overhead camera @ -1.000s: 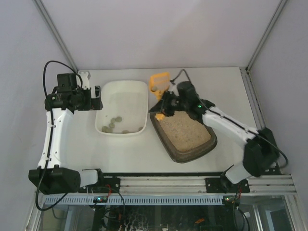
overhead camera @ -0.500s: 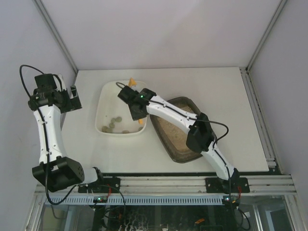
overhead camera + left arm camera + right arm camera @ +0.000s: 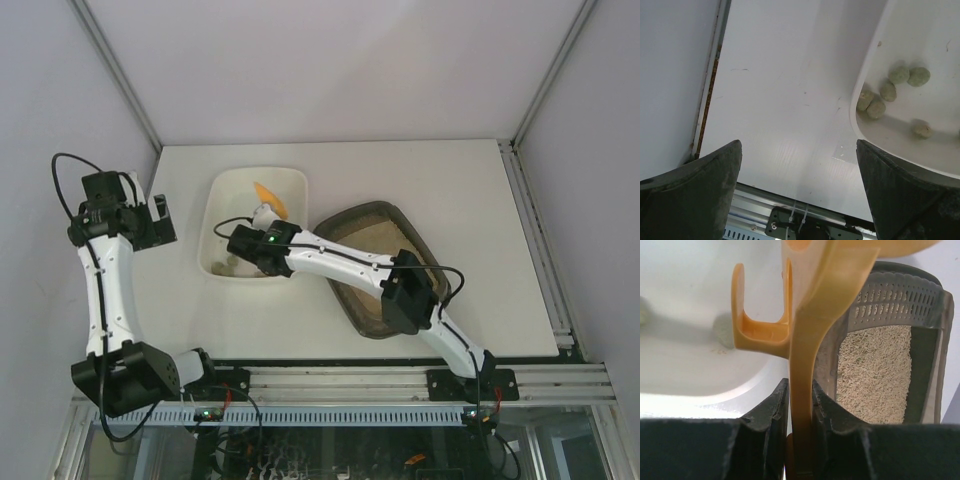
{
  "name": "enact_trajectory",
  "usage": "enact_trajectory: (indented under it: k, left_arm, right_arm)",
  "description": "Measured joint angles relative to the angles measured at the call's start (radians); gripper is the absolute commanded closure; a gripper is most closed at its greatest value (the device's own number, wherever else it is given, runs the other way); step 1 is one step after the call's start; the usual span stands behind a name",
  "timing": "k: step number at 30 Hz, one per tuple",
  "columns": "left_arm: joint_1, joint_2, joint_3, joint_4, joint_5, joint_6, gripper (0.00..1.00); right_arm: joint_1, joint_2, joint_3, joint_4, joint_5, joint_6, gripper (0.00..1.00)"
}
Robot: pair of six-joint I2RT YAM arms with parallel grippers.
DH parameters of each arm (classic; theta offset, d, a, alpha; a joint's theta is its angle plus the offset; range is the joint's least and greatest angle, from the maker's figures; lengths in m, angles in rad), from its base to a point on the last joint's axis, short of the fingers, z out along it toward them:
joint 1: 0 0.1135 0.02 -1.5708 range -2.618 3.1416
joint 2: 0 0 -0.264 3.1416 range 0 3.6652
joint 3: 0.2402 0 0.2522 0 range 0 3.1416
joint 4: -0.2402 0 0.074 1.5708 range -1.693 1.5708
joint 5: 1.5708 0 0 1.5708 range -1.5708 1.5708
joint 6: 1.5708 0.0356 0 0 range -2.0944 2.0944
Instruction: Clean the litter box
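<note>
The litter box is a dark grey-brown tray with beige litter, right of centre and partly covered by my right arm. In the right wrist view its litter lies to the right of the fingers. My right gripper reaches left across the box and is shut on the handle of an orange scoop, holding it over the white tub. The handle stands clamped between the fingers. My left gripper is open and empty above the table, left of the tub. Several grey-green clumps lie in the tub.
The white tub's rim is close to my left gripper's right finger. The aluminium rail runs along the near edge. Enclosure walls stand at the left, right and back.
My right arm has swung the scoop from the litter box's far corner leftward over the white tub. My left gripper has pulled away from the tub's left side toward the wall.
</note>
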Motion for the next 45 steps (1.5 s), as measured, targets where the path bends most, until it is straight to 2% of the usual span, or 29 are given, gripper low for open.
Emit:
enact_trajectory:
  k: [4,10,13,16,19,22,24,32,39,42,43,44,45]
  left_arm:
    - [0.000,-0.011,-0.031,0.008,-0.003,0.000,0.00]
    - [0.000,-0.023,-0.052,0.015,-0.003,-0.001,0.00]
    - [0.000,-0.028,-0.052,0.016,0.000,-0.001,0.00]
    - [0.000,-0.041,-0.052,0.017,0.014,-0.001,0.00]
    - [0.000,-0.062,-0.065,0.022,0.056,-0.001,0.00]
    - [0.000,-0.073,-0.075,0.023,0.101,-0.003,0.00]
    - [0.000,-0.073,-0.077,0.028,0.127,-0.008,0.00]
    - [0.000,-0.073,-0.099,0.053,0.168,-0.026,0.00]
    - [0.000,-0.073,-0.131,0.059,0.169,-0.027,0.00]
    - [0.000,-0.071,-0.131,0.061,0.169,-0.027,0.00]
    - [0.000,-0.070,-0.131,0.063,0.170,-0.027,0.00]
    - [0.000,-0.069,-0.131,0.064,0.171,-0.027,0.00]
    - [0.000,-0.069,-0.131,0.065,0.171,-0.027,0.00]
  right_arm:
    - [-0.011,-0.029,-0.058,0.029,0.001,-0.021,1.00]
    - [-0.017,-0.075,-0.060,0.067,0.000,-0.046,1.00]
    - [-0.036,-0.128,-0.109,0.098,-0.064,-0.035,1.00]
    - [-0.098,-0.359,-0.419,0.223,-0.273,-0.015,1.00]
    - [-0.249,-0.637,-0.719,0.306,-0.463,0.008,1.00]
    - [-0.437,-0.845,-0.895,0.330,-0.581,0.027,1.00]
    - [-0.509,-0.909,-0.960,0.335,-0.652,0.034,1.00]
    - [-0.525,-0.839,-1.154,0.388,-0.945,0.039,1.00]
    - [-0.550,-0.796,-1.271,0.496,-1.116,0.028,0.99]
    - [-0.554,-0.763,-1.292,0.537,-1.162,0.028,0.89]
    - [-0.554,-0.752,-1.294,0.546,-1.166,0.028,0.83]
    - [-0.554,-0.746,-1.294,0.552,-1.165,0.028,0.72]
    - [-0.553,-0.745,-1.294,0.557,-1.155,0.028,0.68]
